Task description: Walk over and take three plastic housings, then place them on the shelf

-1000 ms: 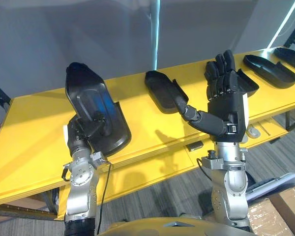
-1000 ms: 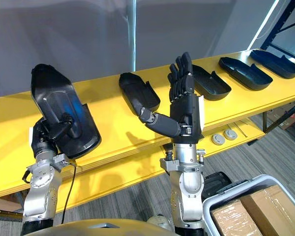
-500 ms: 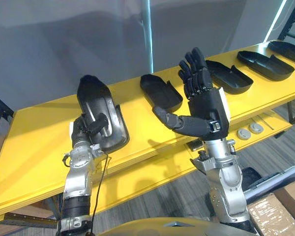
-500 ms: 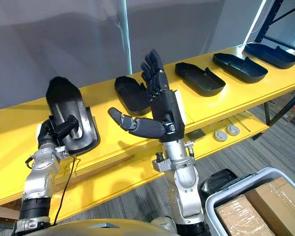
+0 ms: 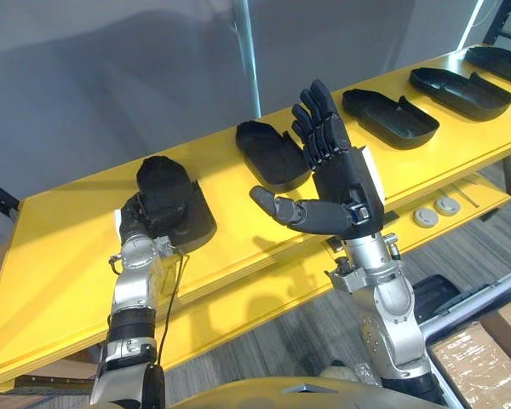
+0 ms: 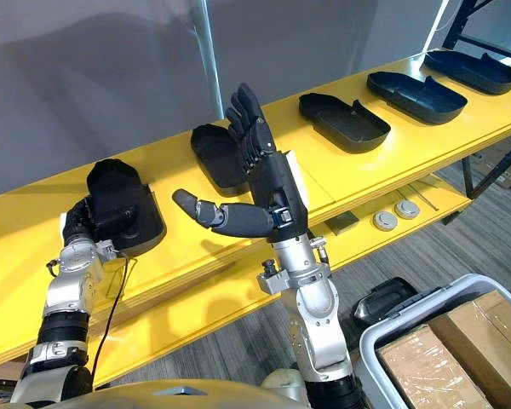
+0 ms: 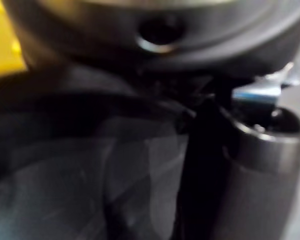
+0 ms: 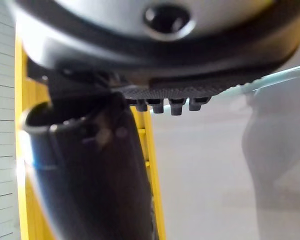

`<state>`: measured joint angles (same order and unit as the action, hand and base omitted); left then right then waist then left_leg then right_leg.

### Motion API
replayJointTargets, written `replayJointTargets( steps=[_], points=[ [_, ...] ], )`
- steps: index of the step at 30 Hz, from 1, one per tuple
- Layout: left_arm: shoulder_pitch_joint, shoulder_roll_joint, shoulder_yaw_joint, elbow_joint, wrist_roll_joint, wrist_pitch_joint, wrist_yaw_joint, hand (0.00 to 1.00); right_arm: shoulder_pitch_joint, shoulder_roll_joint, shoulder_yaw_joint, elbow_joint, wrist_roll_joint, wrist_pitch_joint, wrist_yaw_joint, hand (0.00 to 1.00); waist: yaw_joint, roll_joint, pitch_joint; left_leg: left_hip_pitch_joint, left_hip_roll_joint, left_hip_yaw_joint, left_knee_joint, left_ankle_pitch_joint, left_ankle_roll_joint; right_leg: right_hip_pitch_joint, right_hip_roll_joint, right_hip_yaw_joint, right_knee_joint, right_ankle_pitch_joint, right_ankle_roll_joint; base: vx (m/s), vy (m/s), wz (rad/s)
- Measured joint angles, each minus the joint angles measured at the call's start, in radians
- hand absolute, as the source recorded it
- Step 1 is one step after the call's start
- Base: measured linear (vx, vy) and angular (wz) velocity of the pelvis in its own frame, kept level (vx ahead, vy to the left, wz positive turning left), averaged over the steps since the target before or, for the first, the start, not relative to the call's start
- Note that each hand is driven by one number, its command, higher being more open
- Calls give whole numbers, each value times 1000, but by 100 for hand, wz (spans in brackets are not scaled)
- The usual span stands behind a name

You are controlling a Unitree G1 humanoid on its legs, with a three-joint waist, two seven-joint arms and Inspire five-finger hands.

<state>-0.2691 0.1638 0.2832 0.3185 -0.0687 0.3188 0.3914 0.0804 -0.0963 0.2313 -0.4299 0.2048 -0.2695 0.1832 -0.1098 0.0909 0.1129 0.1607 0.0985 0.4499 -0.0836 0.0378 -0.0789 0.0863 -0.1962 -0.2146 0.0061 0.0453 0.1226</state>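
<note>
**Housing at the shelf's left front, left hand on it**

Right hand: raised in front of the shelf's front edge, fingers straight and spread, thumb out to the side, holding nothing.

Left hand: at the front edge towards the left end of the yellow shelf, fingers curled on the near end of a black plastic housing. The housing looks to be down on the shelf top. I cannot tell whether it lies fully flat, and the left wrist view gives only a dark blur of shell and thumb.

Further back, a row runs towards the right end. The second housing sits hollow side up behind the right hand. The third housing and fourth housing are close together beyond it.

Handling, my judgement:
- Thin moulded shells, so light and fairly stiff.
- The rim will likely flex under a hard squeeze.
- The surface is glossy, so I expect slip on the broad faces.
- Best hold is the rim wall at one end, thumb inside the hollow and fingers outside.
- They are not fragile, but a tilted shell could slide off the front edge.
</note>
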Motion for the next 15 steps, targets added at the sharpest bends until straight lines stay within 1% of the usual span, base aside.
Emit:
replayJointTargets(
  steps=[2, 4, 5, 6, 8, 12, 15],
  points=[
    [-20, 2, 9, 19, 0, -13, 36, 100, -3, -15, 14, -1, 0, 0, -1, 100, -2, -1, 17, 1, 0, 0, 0, 1, 0, 0, 0, 1, 2, 0, 0, 0, 0, 0],
    [-42, 2, 9, 32, -2, -21, 94, 100, -3, -25, 26, -1, 0, 0, 1, 100, -2, -2, 27, -2, 1, -1, -1, 1, 1, -4, 1, 1, 4, 0, 0, 0, 0, 0],
    [-44, 3, 9, 33, -2, -23, 108, 100, -5, -25, 29, -1, 0, 0, 1, 100, -3, -2, 30, -3, 1, -1, -1, 2, 1, -6, 1, 1, 5, -1, 0, 0, 0, 0],
    [-48, 5, 10, 33, -5, -42, 127, 100, -11, -25, 36, -1, 0, 0, 2, 100, -4, -3, 36, -9, 1, -2, 0, 3, 2, -13, 1, 1, 8, -1, -1, 0, 0, 0],
    [-53, 5, 9, 33, -8, -57, 140, 100, -17, -25, 44, -1, 0, 0, 3, 100, -5, -5, 46, -14, 0, -4, 0, 9, 2, -17, 1, 1, 9, -1, -1, 9, 4, 2],
    [-54, 11, 6, 25, -10, -73, 134, 100, -22, -25, 59, -1, -1, 0, 25, 100, -4, -10, 52, -14, -1, -7, 0, 10, 2, -16, 4, 0, 9, -1, -2, 0, 0, 0],
    [-53, 14, 3, -15, -7, -71, 86, 100, -29, -25, 61, -1, -1, 0, 52, 100, -2, -20, 67, -15, -2, -20, 0, 14, 2, -15, 5, -5, 10, -2, -2, 2, 4, 4]
  ],
)
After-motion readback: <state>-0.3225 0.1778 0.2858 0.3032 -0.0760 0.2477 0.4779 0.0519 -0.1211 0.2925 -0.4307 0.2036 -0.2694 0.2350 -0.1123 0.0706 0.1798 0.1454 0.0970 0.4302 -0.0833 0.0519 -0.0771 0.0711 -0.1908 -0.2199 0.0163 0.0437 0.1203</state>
